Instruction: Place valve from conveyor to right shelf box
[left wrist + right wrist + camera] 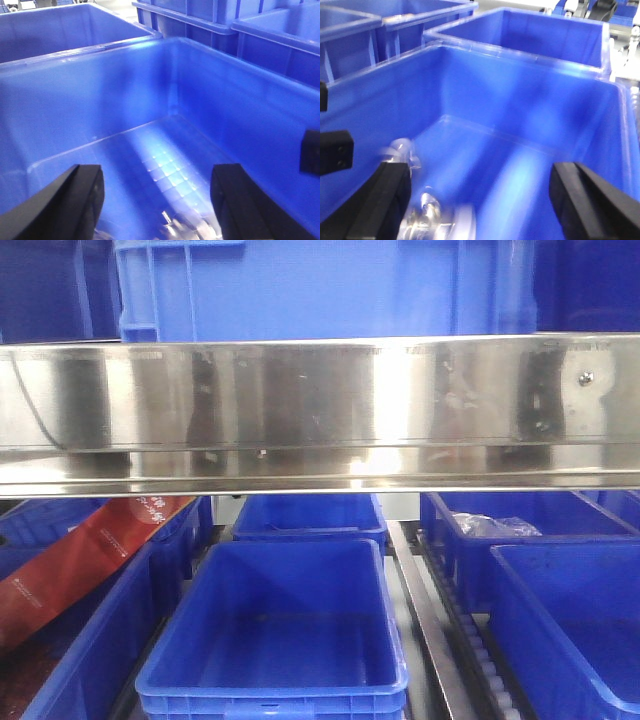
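Blurred low in the deep blue plastic box [530, 120], the shiny metal valve [427, 217] lies released between the right gripper's [480, 205] spread jaws, probably heavy, rigid, slippery; grasp its body.

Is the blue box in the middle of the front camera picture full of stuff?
No, the middle blue box shows only its bare floor.

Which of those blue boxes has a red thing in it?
The blue plastic box at far left of the front view: a long red packet leans across it. The middle box looks empty.
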`<state>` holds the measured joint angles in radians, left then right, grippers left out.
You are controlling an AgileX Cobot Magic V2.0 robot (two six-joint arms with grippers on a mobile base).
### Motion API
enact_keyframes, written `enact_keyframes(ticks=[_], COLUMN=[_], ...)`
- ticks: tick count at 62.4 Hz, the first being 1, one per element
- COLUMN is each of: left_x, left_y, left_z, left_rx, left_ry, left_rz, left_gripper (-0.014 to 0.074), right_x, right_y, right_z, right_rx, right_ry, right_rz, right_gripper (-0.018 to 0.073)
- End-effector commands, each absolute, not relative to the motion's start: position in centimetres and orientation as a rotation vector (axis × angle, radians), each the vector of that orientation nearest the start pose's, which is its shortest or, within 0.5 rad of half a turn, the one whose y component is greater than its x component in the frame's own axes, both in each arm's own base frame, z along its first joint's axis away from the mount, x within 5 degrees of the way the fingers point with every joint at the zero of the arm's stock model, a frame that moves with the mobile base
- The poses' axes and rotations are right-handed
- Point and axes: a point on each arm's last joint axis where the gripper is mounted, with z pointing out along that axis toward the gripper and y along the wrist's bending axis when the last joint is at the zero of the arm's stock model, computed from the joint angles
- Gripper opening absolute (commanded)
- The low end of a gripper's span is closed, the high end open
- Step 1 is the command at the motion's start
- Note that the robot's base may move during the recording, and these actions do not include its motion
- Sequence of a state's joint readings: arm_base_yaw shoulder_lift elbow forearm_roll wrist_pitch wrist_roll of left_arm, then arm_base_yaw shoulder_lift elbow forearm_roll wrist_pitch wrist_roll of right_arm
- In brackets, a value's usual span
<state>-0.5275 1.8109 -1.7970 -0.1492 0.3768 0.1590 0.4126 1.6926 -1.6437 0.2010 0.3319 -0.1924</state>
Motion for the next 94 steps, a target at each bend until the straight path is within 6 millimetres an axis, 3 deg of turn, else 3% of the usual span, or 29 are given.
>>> enact_keyframes(ticks=[1, 5, 18, 24, 34, 45, 51, 60, 70, 94], left_x=[37.2, 37.1, 36.9, 36.9, 36.2, 33.5, 32.3, 30.5, 27.8, 19.0], left_y=[-22.6, -22.5, -22.4, -22.4, -22.0, -21.0, -20.3, -19.2, -17.3, -11.6], left_z=[41.3, 41.4, 41.6, 41.6, 42.3, 45.2, 45.5, 44.3, 43.0, 38.2], left_rx=[0.533, 0.537, 0.540, 0.540, 0.518, 0.485, 0.475, 0.481, 0.446, 0.416], left_ry=[1.778, 1.783, 1.788, 1.788, 1.816, 1.717, 1.711, 1.745, 1.699, 1.662], left_rz=[-0.422, -0.422, -0.423, -0.423, -0.454, -0.495, -0.504, -0.495, -0.488, -0.463], left_gripper=[0.0352, 0.0270, -0.0110, -0.0111, -0.0111, -0.0111, -0.0111, -0.0111, -0.0111, -0.0111], right_x=[37.0, 36.8, 36.7, 36.6, 36.4, 35.1, 34.1, 32.1, 29.5, 19.5], right_y=[16.9, 16.8, 16.7, 16.7, 16.2, 15.4, 15.0, 14.1, 12.7, 8.2], right_z=[41.1, 41.4, 41.6, 41.6, 42.2, 43.7, 44.0, 43.8, 42.0, 38.4], right_rx=[-0.427, -0.426, -0.425, -0.427, -0.410, -0.405, -0.402, -0.389, -0.354, -0.312], right_ry=[1.803, 1.796, 1.791, 1.796, 1.782, 1.772, 1.763, 1.742, 1.700, 1.617], right_rz=[0.349, 0.350, 0.350, 0.350, 0.350, 0.355, 0.355, 0.351, 0.337, 0.324], right_gripper=[0.0433, 0.0372, -0.0025, -0.0168, -0.0167, -0.0167, -0.0167, -0.0167, -0.0167, -0.0167])
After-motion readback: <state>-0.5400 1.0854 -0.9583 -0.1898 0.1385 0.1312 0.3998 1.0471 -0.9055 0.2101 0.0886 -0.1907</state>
